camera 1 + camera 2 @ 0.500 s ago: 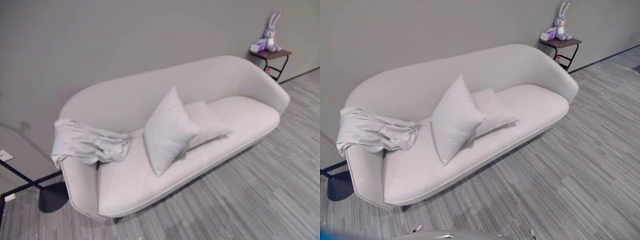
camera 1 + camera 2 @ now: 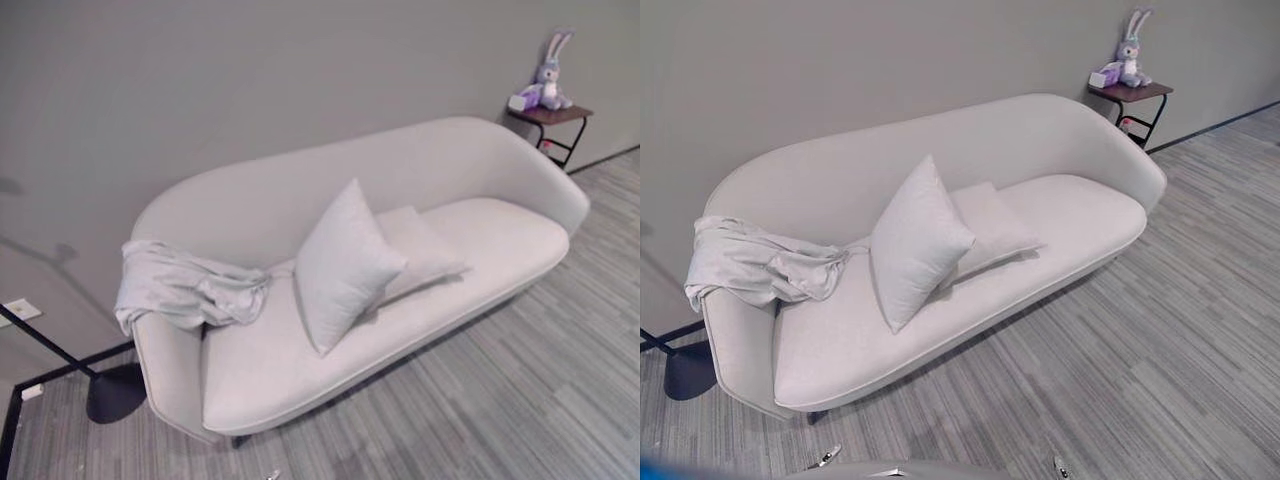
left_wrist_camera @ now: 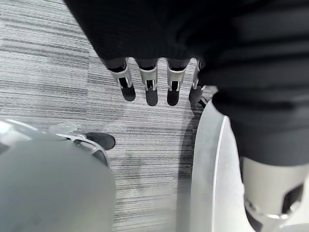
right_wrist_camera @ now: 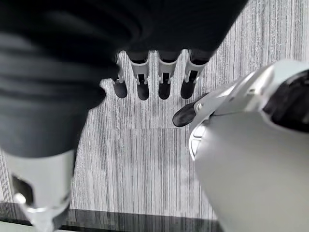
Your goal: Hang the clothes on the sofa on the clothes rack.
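A crumpled pale grey garment (image 2: 185, 290) lies draped over the left armrest of a light grey sofa (image 2: 400, 165) that stands against the wall. Left of that armrest, the black bars of the clothes rack (image 2: 50, 355) and its round dark foot (image 2: 115, 392) stand on the floor. My left hand (image 3: 149, 82) hangs over the striped floor with its fingers straight and holds nothing. My right hand (image 4: 154, 79) hangs the same way, open and empty. Both hands are well away from the garment.
An upright square pillow (image 2: 345, 265) and a flat cushion (image 2: 425, 250) sit on the sofa seat. A small dark side table (image 2: 550, 115) with a plush rabbit (image 2: 548, 82) stands at the sofa's far right end. Grey striped floor lies in front.
The whole picture has shifted a little, so the camera has moved. The garment, the sofa and the rack keep their places.
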Robot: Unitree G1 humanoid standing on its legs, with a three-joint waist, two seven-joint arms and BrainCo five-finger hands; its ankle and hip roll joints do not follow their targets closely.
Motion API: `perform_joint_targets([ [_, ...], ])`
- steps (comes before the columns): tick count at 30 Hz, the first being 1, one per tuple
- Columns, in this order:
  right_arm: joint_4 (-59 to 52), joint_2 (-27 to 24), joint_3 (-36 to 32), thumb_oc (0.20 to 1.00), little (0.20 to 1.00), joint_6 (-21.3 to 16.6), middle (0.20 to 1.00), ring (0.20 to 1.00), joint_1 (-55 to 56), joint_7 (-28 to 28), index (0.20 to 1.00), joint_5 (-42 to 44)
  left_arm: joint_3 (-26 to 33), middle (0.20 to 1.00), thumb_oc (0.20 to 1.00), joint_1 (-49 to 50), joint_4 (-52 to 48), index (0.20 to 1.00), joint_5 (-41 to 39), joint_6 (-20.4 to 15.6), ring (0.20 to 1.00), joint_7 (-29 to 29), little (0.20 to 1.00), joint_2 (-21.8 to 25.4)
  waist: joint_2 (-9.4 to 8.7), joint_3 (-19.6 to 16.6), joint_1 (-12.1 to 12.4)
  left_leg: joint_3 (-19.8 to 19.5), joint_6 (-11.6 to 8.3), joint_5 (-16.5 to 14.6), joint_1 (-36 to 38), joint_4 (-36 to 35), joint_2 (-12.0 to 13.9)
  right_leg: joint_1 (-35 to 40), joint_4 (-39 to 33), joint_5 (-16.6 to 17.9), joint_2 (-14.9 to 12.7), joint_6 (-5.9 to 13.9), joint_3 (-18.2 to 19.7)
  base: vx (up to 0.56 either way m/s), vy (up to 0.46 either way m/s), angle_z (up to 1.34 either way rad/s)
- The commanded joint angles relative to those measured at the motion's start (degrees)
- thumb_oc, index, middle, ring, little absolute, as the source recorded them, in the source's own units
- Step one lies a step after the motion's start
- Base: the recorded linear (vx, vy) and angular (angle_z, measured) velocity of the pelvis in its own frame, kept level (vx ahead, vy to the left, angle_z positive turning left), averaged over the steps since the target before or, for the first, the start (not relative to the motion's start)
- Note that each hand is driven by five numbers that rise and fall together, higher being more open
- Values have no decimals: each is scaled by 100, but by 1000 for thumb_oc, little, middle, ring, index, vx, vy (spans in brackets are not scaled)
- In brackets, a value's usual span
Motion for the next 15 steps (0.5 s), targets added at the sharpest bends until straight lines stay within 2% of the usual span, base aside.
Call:
perform_joint_targets([
  [1, 581, 96, -14, 1000, 1000, -119, 1000, 1000, -472, 26, 1000, -276, -52, 1000, 1000, -292, 264, 1000, -90, -128, 1000, 23, 1000, -183, -86, 60, 1, 86, -321, 341, 216, -367, 143, 148, -389, 89, -152, 286, -193, 0, 0, 0],
  [15, 598, 97, 52, 1000, 1000, -109, 1000, 1000, -487, -8, 1000, -441, 218, 1000, 1000, -300, 331, 1000, -422, -135, 1000, 104, 1000, -179, -103, 39, 53, 32, -322, 335, 228, -371, 143, 175, -387, 87, -151, 277, -217, 0, 0, 0],
])
